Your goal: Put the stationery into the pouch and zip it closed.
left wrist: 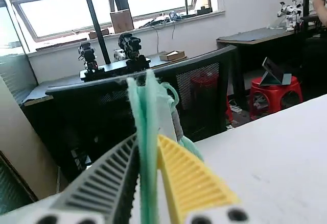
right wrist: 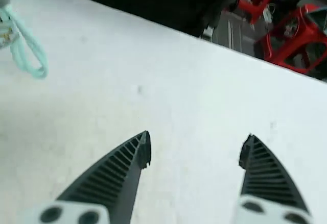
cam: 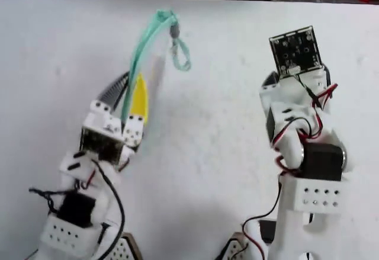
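The left gripper [left wrist: 147,138] pinches the green pouch [cam: 145,38], hiding its bottom, near the table's [cam: 225,124] far edge; the right gripper's [right wrist: 196,145] fingers are spread.

— What is there beyond the far edge of the white table [cam: 213,153]?
— A black mesh chair [left wrist: 204,91], close behind that edge. Past it a red stool [left wrist: 273,96] stands on the floor, with a dark flat thing leaning on its top.
— And further back?
— A dark desk [left wrist: 122,66] under the wide windows [left wrist: 66,12]. Two small dark machines [left wrist: 88,55] stand on it, a brown box [left wrist: 121,21] by the glass, and a flat carton [left wrist: 172,55] near one end. A second desk [left wrist: 255,34] stands by the white wall.
— Any other stools?
— Yes, more red stools [right wrist: 296,40] on the floor past the table's edge.
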Robot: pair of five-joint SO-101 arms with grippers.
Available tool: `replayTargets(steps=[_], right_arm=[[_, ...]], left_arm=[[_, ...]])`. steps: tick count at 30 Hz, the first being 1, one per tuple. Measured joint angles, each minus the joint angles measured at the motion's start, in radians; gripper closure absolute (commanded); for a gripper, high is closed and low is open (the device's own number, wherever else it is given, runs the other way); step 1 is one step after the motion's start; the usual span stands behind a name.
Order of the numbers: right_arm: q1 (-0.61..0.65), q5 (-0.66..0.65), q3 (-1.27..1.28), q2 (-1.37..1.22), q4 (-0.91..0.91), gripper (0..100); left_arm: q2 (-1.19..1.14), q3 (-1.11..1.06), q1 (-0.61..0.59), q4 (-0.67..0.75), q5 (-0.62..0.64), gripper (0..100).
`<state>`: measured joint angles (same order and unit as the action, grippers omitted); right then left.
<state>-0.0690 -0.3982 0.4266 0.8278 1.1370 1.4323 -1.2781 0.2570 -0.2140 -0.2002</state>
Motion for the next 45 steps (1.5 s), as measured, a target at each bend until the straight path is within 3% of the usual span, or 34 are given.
replayTargets(steps=[7,13,21,26,28,31,38,45], right_arm=[[-0.061,0.057,0.250,0.000,-0.112,73.3],[-0.087,0.130,0.451,0.000,-0.281,73.3],[-0.123,0.137,0.465,0.000,-0.313,73.3],[-0.150,0.137,0.465,0.000,-0.313,73.3],[-0.160,0.137,0.465,0.000,-0.313,73.3],[-0.170,0.137,0.465,0.000,-0.313,73.3],[-0.172,0.137,0.465,0.000,-0.313,73.3],[-0.173,0.137,0.465,0.000,-0.310,73.3]], left_arm=[[-0.537,0.304,0.029,0.210,-0.236,98],[-0.956,0.445,0.084,0.295,-0.308,98],[-1.261,0.508,0.299,0.333,-0.348,97],[-1.352,0.460,0.325,0.293,-0.350,80],[-1.356,0.431,0.327,0.258,-0.339,79],[-1.356,0.428,0.327,0.160,-0.215,78],[-1.356,0.664,0.325,-0.281,-0.014,76],[-1.356,0.885,0.379,-0.658,0.026,74]])
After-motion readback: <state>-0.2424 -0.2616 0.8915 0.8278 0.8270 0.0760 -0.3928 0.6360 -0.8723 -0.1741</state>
